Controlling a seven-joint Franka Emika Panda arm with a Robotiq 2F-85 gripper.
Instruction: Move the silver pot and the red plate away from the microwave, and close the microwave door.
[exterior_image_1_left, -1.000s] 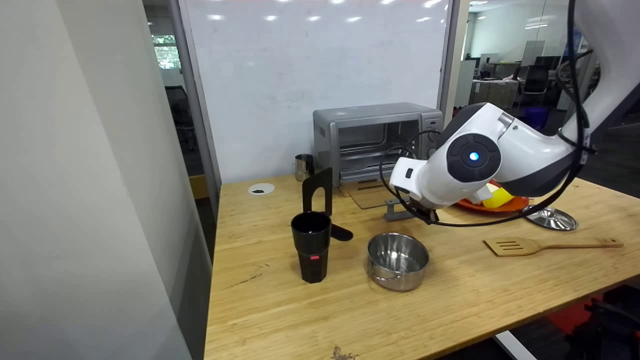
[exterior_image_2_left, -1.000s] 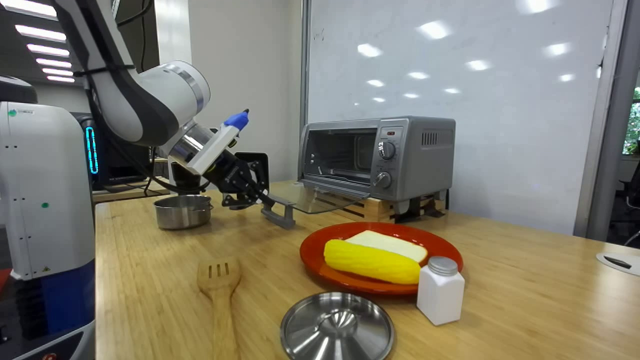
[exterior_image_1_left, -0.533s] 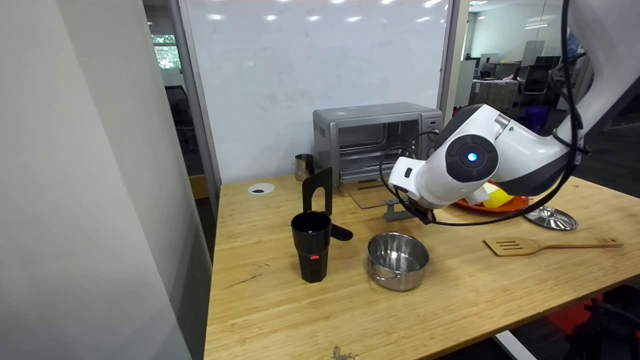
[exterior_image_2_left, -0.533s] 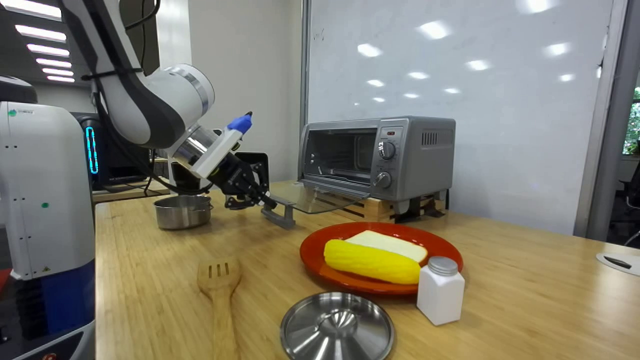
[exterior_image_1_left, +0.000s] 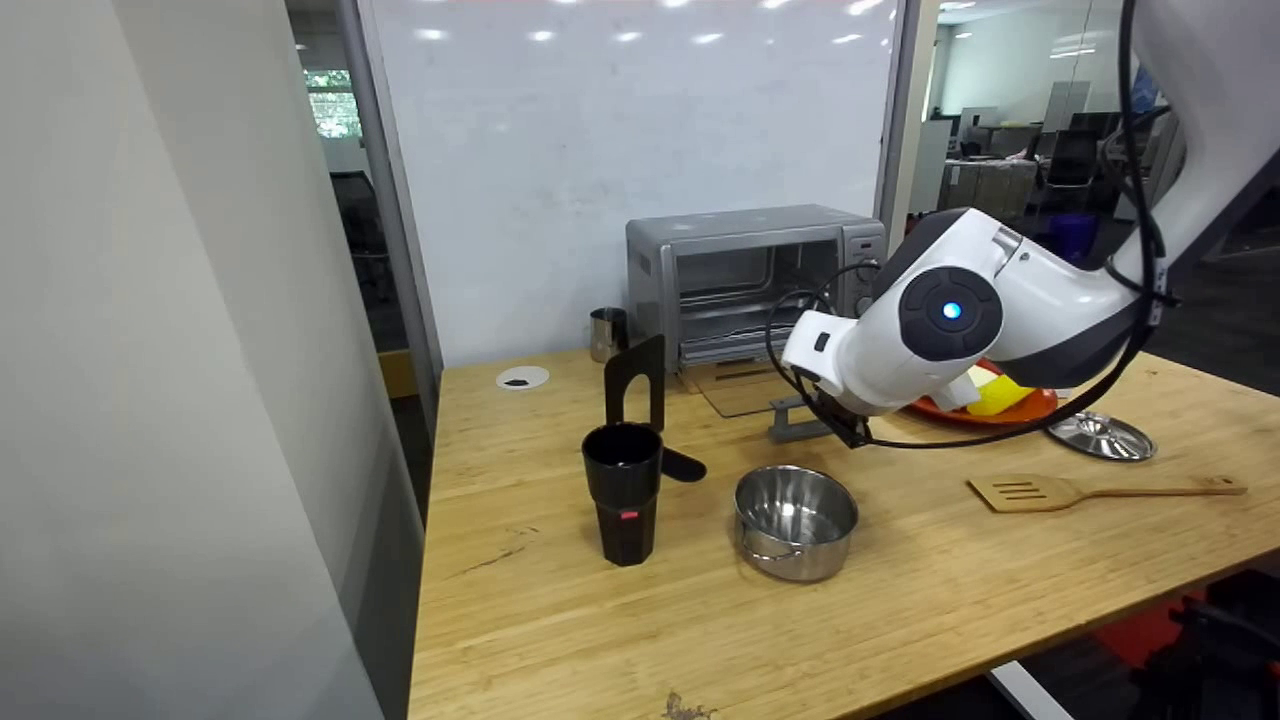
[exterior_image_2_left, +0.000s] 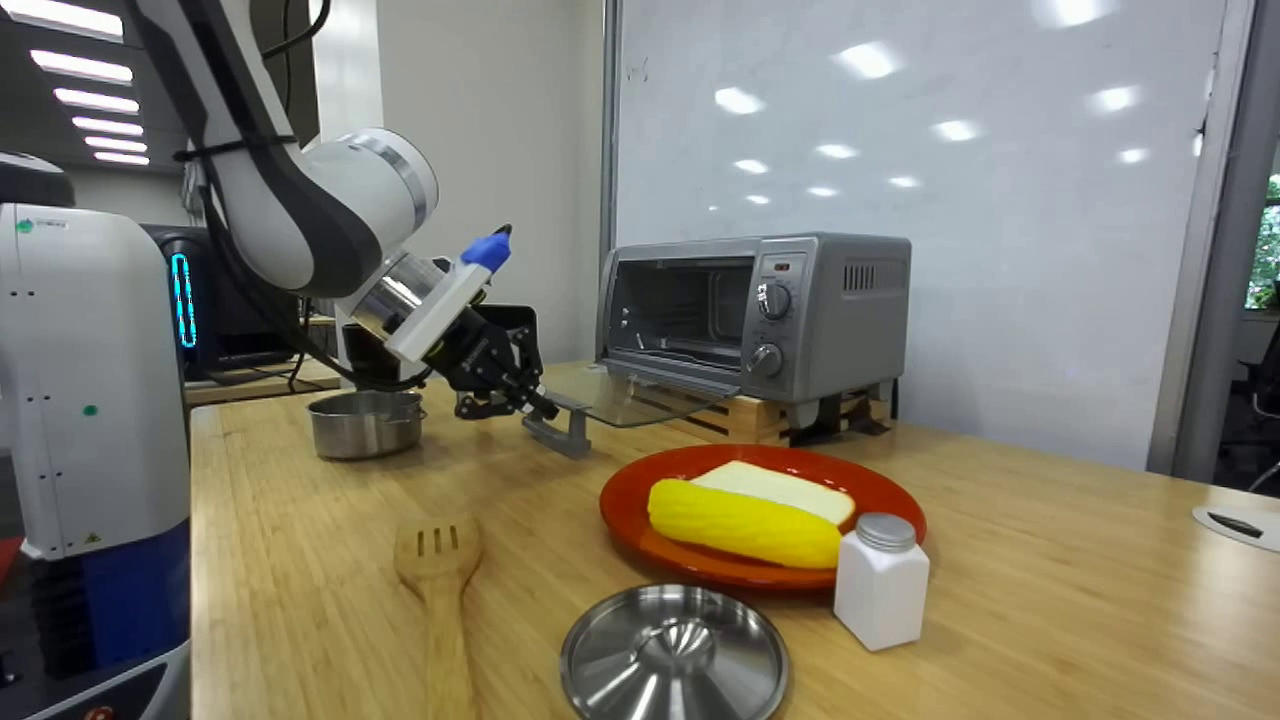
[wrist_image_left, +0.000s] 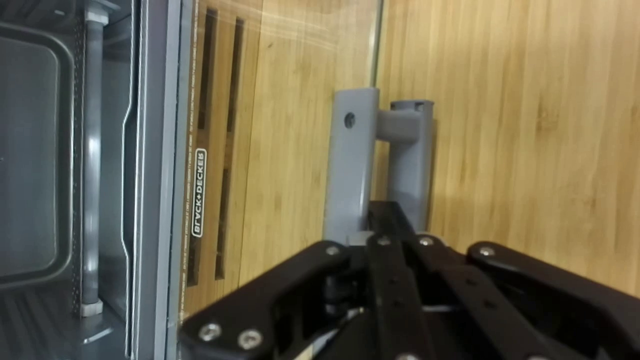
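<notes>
The microwave (exterior_image_2_left: 850, 310) stands against the whiteboard, its glass door (exterior_image_2_left: 645, 400) folded down in front of it and reaching over the table. A grey handle (wrist_image_left: 352, 165) runs along the door's outer edge. My gripper (wrist_image_left: 385, 210) is shut with nothing between its fingers. Its tips overlap the handle in the wrist view; whether they touch it I cannot tell. In an exterior view the gripper (exterior_image_2_left: 545, 405) sits at the handle, while the arm mostly hides it in an exterior view. The silver pot (exterior_image_1_left: 797, 525) is on the table. The red plate (exterior_image_2_left: 628, 500) holds yellow food and bread.
Near the pot are a black cup (exterior_image_1_left: 622, 490) and a black upright stand (exterior_image_1_left: 640, 355). A metal mug (exterior_image_1_left: 607, 335) is beside the microwave. Around the plate lie a silver lid (exterior_image_2_left: 675, 660), a white jar (exterior_image_2_left: 880, 590) and a wooden spatula (exterior_image_2_left: 437, 565).
The arm has shifted slightly towards the microwave, with the shut gripper staying by the door handle. Pot, plate and door look the same.
</notes>
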